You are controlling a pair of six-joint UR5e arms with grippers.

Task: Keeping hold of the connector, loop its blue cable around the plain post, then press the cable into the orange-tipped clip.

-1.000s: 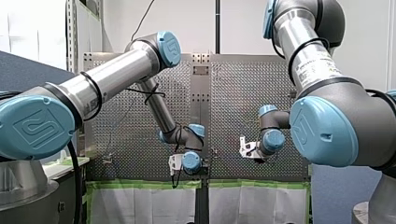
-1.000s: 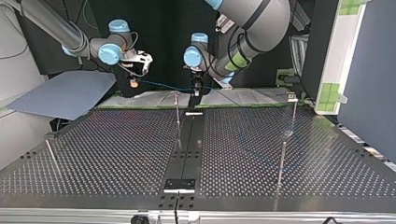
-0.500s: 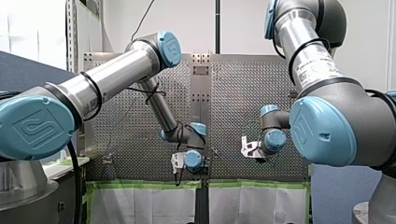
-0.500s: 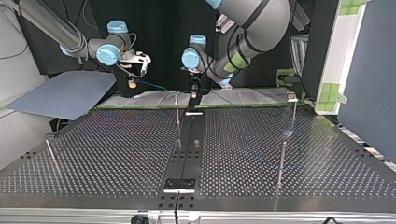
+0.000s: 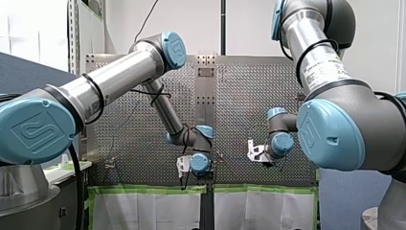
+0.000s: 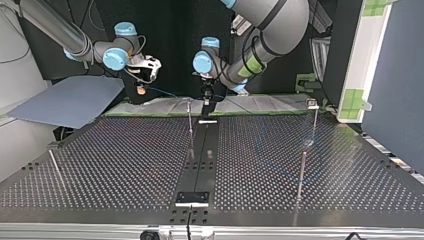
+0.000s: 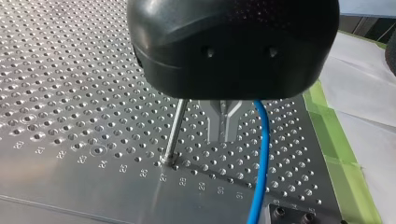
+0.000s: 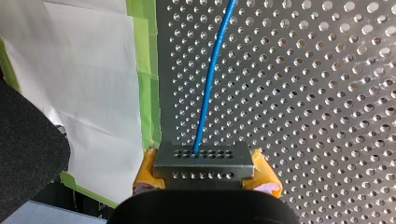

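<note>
In the right wrist view my right gripper point(image 8: 204, 176) is shut, its yellow pads point(image 8: 145, 171) clamping a grey perforated connector point(image 8: 203, 156). The blue cable point(image 8: 212, 74) leaves the connector and runs ahead over the perforated plate. In the left wrist view my left gripper point(image 7: 224, 133) has its metal fingers shut together. The blue cable point(image 7: 261, 154) runs down one side of the fingers, and the plain post point(image 7: 175, 130) stands on the other side. In the top view the cable point(image 6: 167, 93) spans from my right gripper point(image 6: 142, 90) to my left gripper point(image 6: 206, 100), just behind the post point(image 6: 189, 122). I cannot pick out the orange-tipped clip.
More thin posts stand on the perforated table point(image 6: 125, 165): one point(image 6: 55, 167) at the top view's left, two point(image 6: 314, 122) point(image 6: 301, 175) at its right. A dark strip point(image 6: 200, 160) runs down the middle. Green tape point(image 7: 336, 154) and white sheeting edge the plate near the arms.
My left gripper has shifted slightly toward the top view's left, closer to the post. My right gripper is in about the same place, and the cable span between them looks about the same.
</note>
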